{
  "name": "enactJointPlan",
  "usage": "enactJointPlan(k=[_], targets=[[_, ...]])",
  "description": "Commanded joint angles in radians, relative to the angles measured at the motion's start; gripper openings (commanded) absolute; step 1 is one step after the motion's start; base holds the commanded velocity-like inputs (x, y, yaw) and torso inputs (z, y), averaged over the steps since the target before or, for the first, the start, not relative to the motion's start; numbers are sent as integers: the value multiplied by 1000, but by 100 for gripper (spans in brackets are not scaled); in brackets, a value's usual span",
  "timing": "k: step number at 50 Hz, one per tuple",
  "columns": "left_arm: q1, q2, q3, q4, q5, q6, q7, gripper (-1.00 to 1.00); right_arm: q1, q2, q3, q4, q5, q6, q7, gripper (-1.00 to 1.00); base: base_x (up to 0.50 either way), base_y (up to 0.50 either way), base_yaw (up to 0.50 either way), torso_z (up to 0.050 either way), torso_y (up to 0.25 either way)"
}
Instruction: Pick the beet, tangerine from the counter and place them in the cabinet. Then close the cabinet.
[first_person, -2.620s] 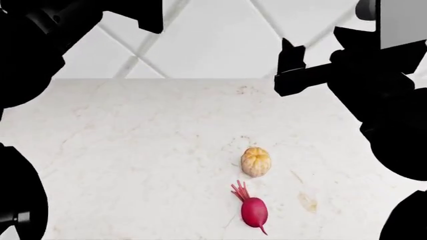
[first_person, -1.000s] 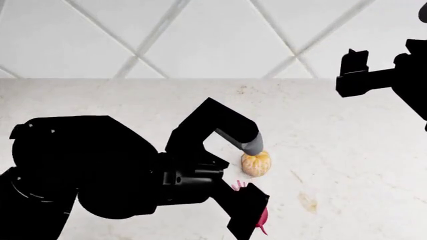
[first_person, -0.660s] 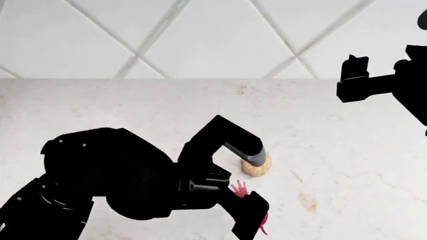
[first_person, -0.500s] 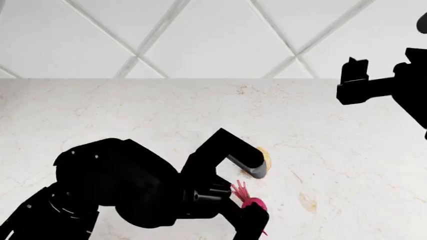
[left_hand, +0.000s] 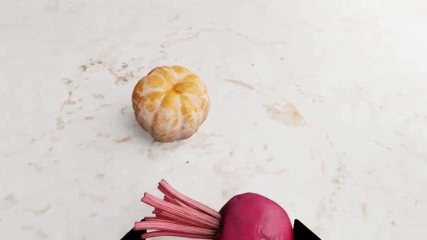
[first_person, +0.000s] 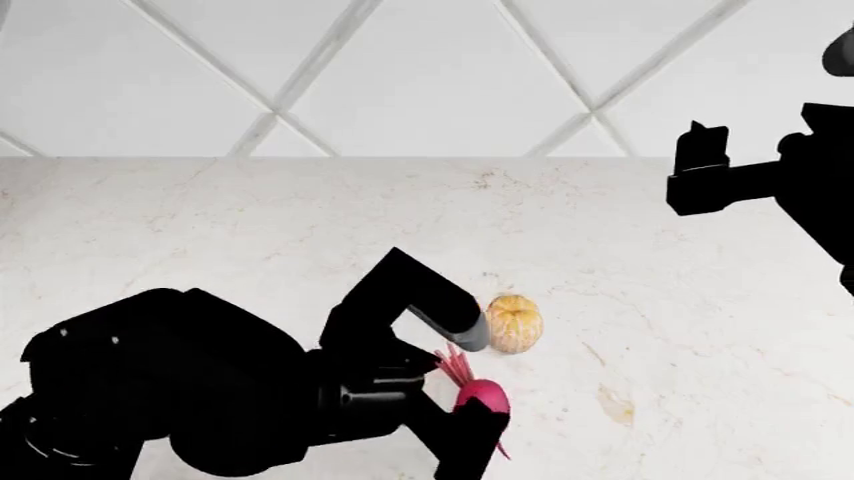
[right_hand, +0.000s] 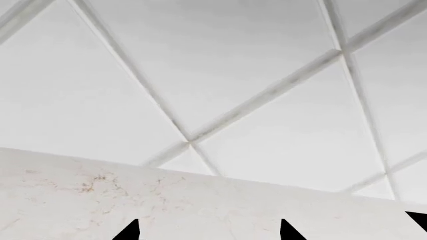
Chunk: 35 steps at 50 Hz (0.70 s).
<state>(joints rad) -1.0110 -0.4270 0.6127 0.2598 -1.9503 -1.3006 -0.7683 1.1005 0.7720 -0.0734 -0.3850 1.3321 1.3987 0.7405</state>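
Observation:
The magenta beet (first_person: 483, 397) with pink stems sits between the fingers of my left gripper (first_person: 467, 385), which is shut on it low over the white counter (first_person: 200, 220). In the left wrist view the beet (left_hand: 257, 220) fills the gap between the two black tips of the left gripper (left_hand: 217, 234), stems against one tip. The peeled tangerine (first_person: 514, 323) lies on the counter just beyond the upper finger, apart from the beet; it also shows in the left wrist view (left_hand: 171, 102). My right gripper (first_person: 697, 170) hangs open and empty at the far right, facing the wall (right_hand: 208, 231).
A white wall of diagonal tiles (first_person: 441, 70) rises at the back edge of the counter; it also fills the right wrist view (right_hand: 220, 75). My black left arm (first_person: 174, 390) covers the front left of the counter. No cabinet is in view.
My left arm came down over the fruit, its fingers closed round the beet, and the beet has shifted left and away from its first spot. The tangerine has stayed put. The right gripper moved to the right.

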Motion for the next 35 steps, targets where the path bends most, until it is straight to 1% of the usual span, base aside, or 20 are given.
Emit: enactJointPlan(k=[1,3,6,10,15,19,25,29,35], targets=[[-99,-240,-100,190,-286,104,-153,-100,40,-43,-51,22,-11,-10,5,100,0,0,0,0,0],[-153,-284,-117,208,-345,122,-178,-100,50,-57,-70,30,-25,-17,-4,100,0,0,0,0,0],[-230,-345,-141,181,-386,116,-189,-100,64,-81,-97,46,-44,-31,-23,100,0,0,0,0,0],[-266,-388,-162,140,-357,72,-172,-100,62,-112,-117,61,-53,-55,-50,100,0,0,0,0,0],[-244,-408,-190,115,-271,30,-138,-100,46,-155,-121,94,-6,-68,-97,100,0,0,0,0,0],[-217,-429,-223,103,-212,9,-104,-100,18,-180,-139,102,69,-34,-111,100,0,0,0,0,0],[-196,-440,-256,86,-140,-10,-60,-100,-48,-200,-127,97,231,-2,-41,100,0,0,0,0,0],[-189,-442,-259,87,-126,-11,-51,-100,-77,-210,-109,102,344,-17,11,100,0,0,0,0,0],[-184,-441,-256,88,-118,-11,-43,-100,-102,-210,-120,88,442,-25,55,100,0,0,0,0,0]])
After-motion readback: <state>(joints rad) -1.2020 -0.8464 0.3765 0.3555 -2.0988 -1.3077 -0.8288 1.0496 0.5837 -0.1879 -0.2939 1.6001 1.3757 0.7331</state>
